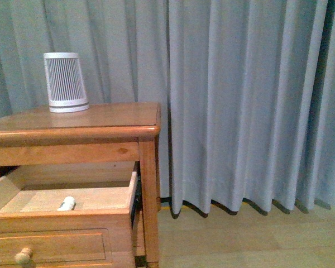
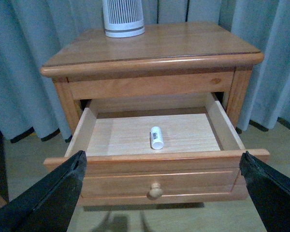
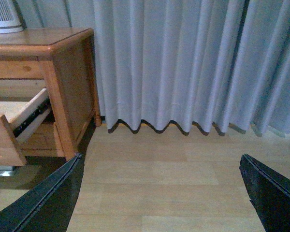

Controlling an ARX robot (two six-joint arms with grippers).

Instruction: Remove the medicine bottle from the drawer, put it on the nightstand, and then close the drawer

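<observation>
The nightstand (image 1: 100, 118) stands at the left, with its upper drawer (image 1: 61, 220) pulled out. The small white medicine bottle (image 1: 67, 203) lies on its side on the drawer's pale floor; in the left wrist view the bottle (image 2: 156, 137) lies mid-drawer. The drawer (image 2: 159, 166) faces my left gripper (image 2: 162, 193), which is open, empty and in front of the drawer front, near its knob (image 2: 155, 191). My right gripper (image 3: 162, 193) is open and empty over bare floor, to the right of the nightstand (image 3: 63, 72). Neither gripper shows in the front view.
A white tapered container with dark stripes (image 1: 65, 82) stands on the back left of the nightstand top; it also shows in the left wrist view (image 2: 123, 18). Grey curtains (image 1: 240, 100) hang behind and to the right. Pale wood floor (image 3: 174, 183) lies right of the nightstand.
</observation>
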